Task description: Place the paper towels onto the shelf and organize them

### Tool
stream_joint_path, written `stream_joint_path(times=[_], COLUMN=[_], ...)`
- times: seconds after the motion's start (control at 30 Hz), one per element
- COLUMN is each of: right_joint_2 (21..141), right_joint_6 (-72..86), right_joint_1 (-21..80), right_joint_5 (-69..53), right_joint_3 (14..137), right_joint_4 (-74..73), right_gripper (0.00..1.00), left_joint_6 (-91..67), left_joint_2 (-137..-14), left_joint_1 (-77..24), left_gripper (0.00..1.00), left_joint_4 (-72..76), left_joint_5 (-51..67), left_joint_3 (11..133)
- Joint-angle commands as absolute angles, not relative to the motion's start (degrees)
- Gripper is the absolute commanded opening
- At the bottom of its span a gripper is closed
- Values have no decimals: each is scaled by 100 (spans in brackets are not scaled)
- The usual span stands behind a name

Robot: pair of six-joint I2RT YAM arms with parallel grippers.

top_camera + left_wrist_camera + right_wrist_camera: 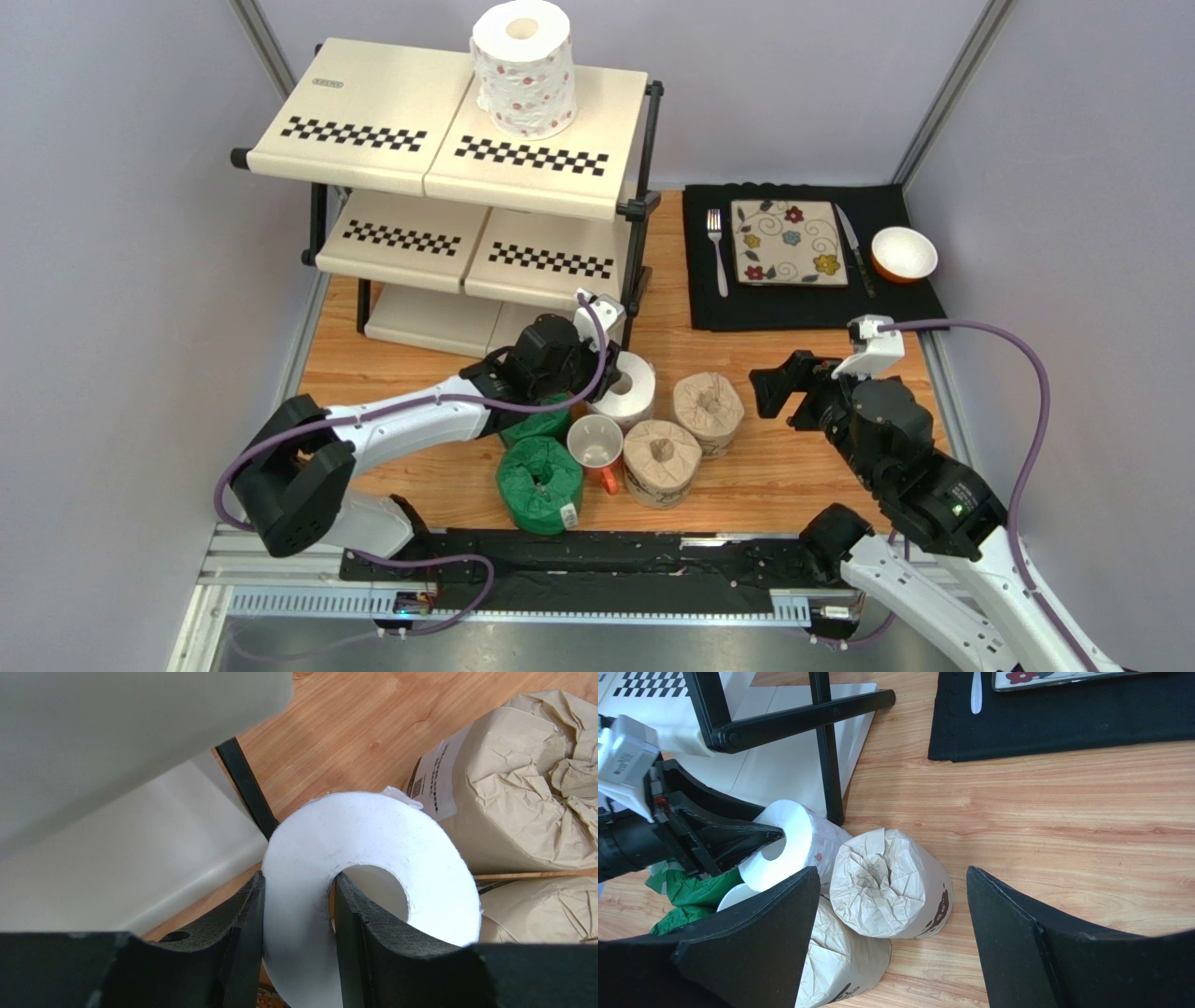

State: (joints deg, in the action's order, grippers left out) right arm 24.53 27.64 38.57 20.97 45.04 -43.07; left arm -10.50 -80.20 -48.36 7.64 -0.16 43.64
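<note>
One white floral paper towel roll (522,67) stands on the shelf's top tier (379,119). A second white roll (631,385) (372,833) (784,840) stands on the table by the shelf's right post. My left gripper (603,361) (298,889) is shut on its wall, one finger in the core and the other outside. Two tan rolls (709,409) (661,462) and two green rolls (540,487) (540,420) sit in front of it. To the right of the tan rolls (885,896), my right gripper (779,385) (892,871) hangs open, holding nothing.
A white mug with a red handle (596,443) stands among the rolls. A black placemat (807,301) at the back right carries a plate, fork, knife and an orange bowl (903,254). The shelf's black post (246,791) (826,756) is just behind the held roll.
</note>
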Motion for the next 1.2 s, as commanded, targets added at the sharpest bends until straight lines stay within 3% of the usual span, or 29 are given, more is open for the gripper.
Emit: stream_joint_path(times=[0.0, 0.8, 1.17], right_joint_2=[2417, 2478, 2575], right_joint_6=[2848, 3050, 2979], right_joint_1=[3876, 3876, 3876], right_joint_5=[2162, 2039, 1934], right_joint_3=[4491, 4377, 4368], right_joint_4=[-4236, -4069, -3955], right_gripper=[80, 80, 80], left_joint_6=[-1037, -1283, -1327], left_joint_2=[-7401, -4528, -3578], left_joint_1=[-4843, -4843, -4843], left_gripper=[32, 30, 29], left_joint_4=[747, -571, -1037], left_joint_5=[290, 396, 9], left_joint_3=[4368, 4280, 4930])
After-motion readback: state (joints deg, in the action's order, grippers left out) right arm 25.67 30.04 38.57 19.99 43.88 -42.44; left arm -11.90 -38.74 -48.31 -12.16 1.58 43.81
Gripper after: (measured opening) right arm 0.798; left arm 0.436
